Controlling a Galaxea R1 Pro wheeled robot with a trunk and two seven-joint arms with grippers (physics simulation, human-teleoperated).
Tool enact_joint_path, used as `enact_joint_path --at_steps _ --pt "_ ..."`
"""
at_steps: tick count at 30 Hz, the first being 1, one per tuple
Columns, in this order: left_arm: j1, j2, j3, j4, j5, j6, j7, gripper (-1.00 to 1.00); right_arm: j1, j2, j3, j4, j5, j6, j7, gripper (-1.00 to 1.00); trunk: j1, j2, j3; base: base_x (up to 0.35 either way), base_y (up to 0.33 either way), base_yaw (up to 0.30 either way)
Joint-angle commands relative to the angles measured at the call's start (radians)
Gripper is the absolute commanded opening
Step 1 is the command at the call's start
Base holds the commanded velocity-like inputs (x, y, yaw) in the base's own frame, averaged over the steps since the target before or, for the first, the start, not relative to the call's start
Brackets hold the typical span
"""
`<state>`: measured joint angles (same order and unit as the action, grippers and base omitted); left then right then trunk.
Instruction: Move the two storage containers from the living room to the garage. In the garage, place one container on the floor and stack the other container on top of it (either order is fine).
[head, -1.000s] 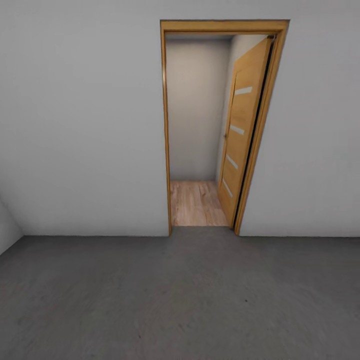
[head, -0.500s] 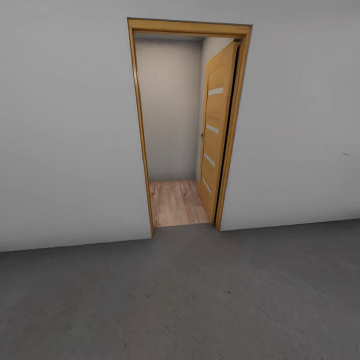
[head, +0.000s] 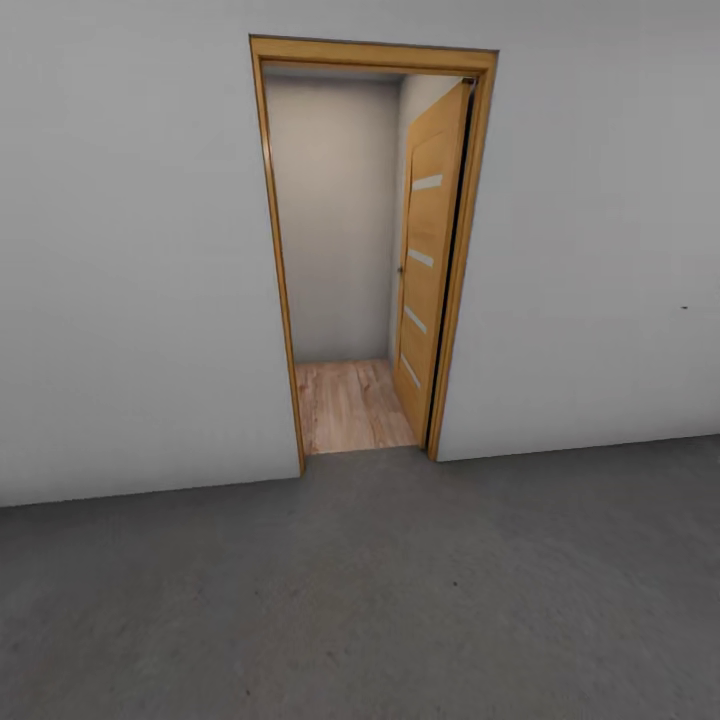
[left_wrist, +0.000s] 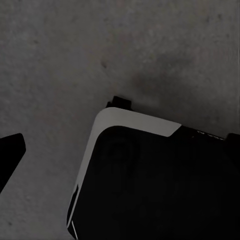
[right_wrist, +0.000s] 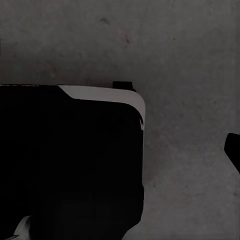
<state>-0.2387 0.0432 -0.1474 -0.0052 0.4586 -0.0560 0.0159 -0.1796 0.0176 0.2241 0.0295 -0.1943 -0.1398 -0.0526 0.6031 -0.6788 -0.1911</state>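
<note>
Straight ahead, the open door (head: 428, 270) could get clipped if the doorway (head: 345, 300) is entered off-center; hand state can't be told.

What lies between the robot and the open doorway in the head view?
A bare stretch of dark concrete floor reaches the doorway; wood planks begin past the threshold.
</note>
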Motion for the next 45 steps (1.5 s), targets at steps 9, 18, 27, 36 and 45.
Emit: enact_joint_path --at_steps 9,18,27,36,45 --pt "-0.001 -0.016 -0.009 0.002 0.009 -0.001 0.001 1.0 -0.001 0.0 0.009 0.003 -0.008 -0.007 -0.005 1.0 0.0 -0.001 -0.001 0.001 0.0 0.0" --pt "-0.001 -0.018 -0.013 0.001 0.0 0.011 0.001 1.0 -0.001 0.001 0.009 0.004 -0.009 -0.005 -0.004 1.0 0.0 -0.001 -0.001 0.232 0.0 0.0" --pt "-0.001 -0.018 -0.014 0.001 0.001 0.008 0.003 1.0 -0.001 0.006 0.008 0.004 -0.011 -0.004 -0.003 1.0 0.0 -0.001 -0.001 0.312 0.0 0.0" --pt "-0.001 -0.017 -0.014 0.001 0.009 0.009 0.008 1.0 -0.001 0.003 0.008 0.004 -0.013 -0.002 -0.003 1.0 0.0 -0.001 -0.001 0.316 -0.019 0.0" --pt "-0.001 -0.016 -0.012 0.001 0.011 0.008 0.012 1.0 -0.001 0.006 0.008 0.004 -0.013 -0.001 -0.003 1.0 0.0 -0.001 -0.001 0.316 -0.12 0.0"
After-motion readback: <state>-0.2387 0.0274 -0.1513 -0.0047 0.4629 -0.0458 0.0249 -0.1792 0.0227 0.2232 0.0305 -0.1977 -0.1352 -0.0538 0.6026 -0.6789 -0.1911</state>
